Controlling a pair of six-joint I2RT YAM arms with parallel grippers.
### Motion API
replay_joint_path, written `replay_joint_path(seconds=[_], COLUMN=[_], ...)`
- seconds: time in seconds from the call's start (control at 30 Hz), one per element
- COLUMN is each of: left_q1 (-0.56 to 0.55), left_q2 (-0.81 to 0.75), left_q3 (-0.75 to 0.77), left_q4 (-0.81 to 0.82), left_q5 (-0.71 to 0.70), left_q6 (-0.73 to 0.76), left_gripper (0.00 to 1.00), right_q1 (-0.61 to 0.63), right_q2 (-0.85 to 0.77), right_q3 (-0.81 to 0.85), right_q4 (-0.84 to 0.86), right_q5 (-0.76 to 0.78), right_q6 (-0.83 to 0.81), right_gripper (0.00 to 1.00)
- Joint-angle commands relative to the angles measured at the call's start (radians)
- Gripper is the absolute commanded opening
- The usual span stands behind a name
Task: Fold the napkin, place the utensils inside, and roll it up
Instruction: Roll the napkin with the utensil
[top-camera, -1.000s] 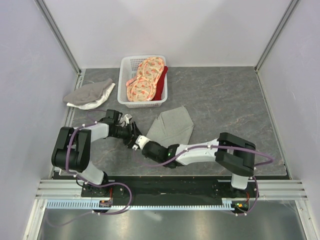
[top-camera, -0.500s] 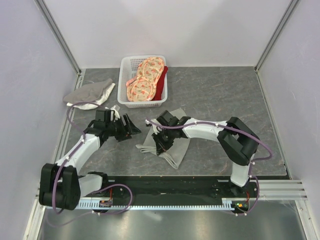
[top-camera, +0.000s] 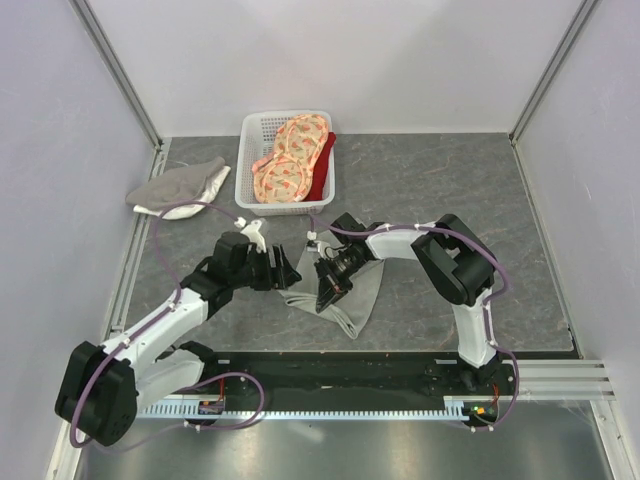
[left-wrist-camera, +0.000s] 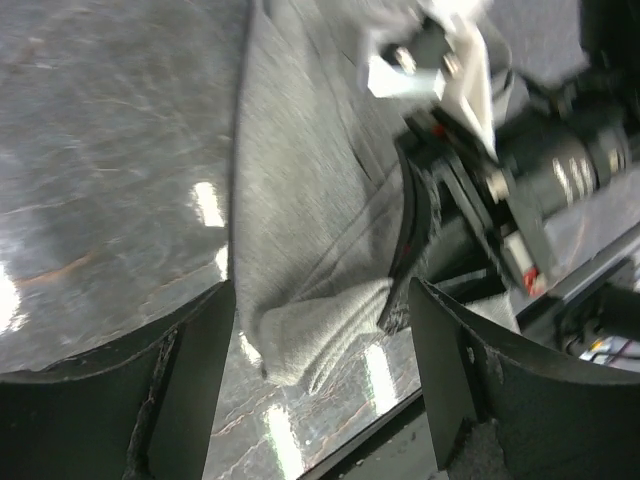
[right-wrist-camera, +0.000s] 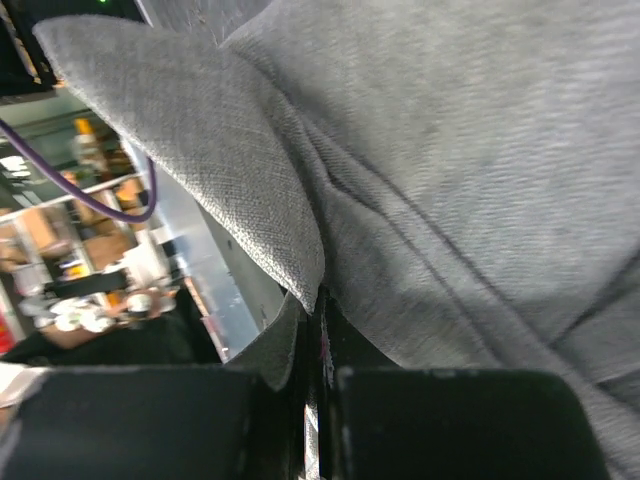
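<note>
At frame centre on the tabletop (top-camera: 450, 190), the right end effector (top-camera: 325, 293) pinches the napkin (top-camera: 366, 285); just left, the left end effector (top-camera: 288, 272) stands with jaws spread, empty.

One grey-green napkin (top-camera: 362, 295), one white basket (top-camera: 285, 207), one grey-and-white cloth (top-camera: 180, 188), one red cloth (top-camera: 325, 165), orange-pink cloths (top-camera: 290, 165), count unclear.

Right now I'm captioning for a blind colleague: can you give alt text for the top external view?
Seen from above, the right gripper pinches the crumpled grey-green napkin mid-table, while the open left gripper sits at its left edge. Behind: a white basket of patterned cloths and a grey-and-white cloth.
</note>
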Motion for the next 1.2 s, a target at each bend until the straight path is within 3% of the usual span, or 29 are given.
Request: replay_joint_path(seconds=[0.0,0.3,0.47,0.7,1.17], left_q1=[-0.087,-0.138,-0.159,-0.178,-0.218], left_q2=[0.011,0.001,0.03,0.056,0.186], left_q3=[-0.054,-0.186,-0.215,-0.208,-0.111], left_q4=[0.191,0.421,0.471,0.472,0.369], left_q5=[-0.07,-0.064,-0.033,-0.031,-0.105], left_q6=[0.109,0.18,0.2,0.214,0.231], left_gripper=[0.77,0.78,0.78,0.77,0.56], right_q1=[-0.04,-0.081,-0.099,-0.116,-0.139], right_q2=[0.058,0.136,0.167,0.19,0.193], right_q3=[0.047,0.069,0.077,0.077,0.064], right_q4=[0.016,0.023,0.03,0.059,0.104], right_q5=[-0.141,-0.212,-0.241,-0.265,-0.272], right_q6=[0.011,0.006,0.014,0.043,0.081], right_gripper=[0.0,0.0,0.0,0.0,0.0])
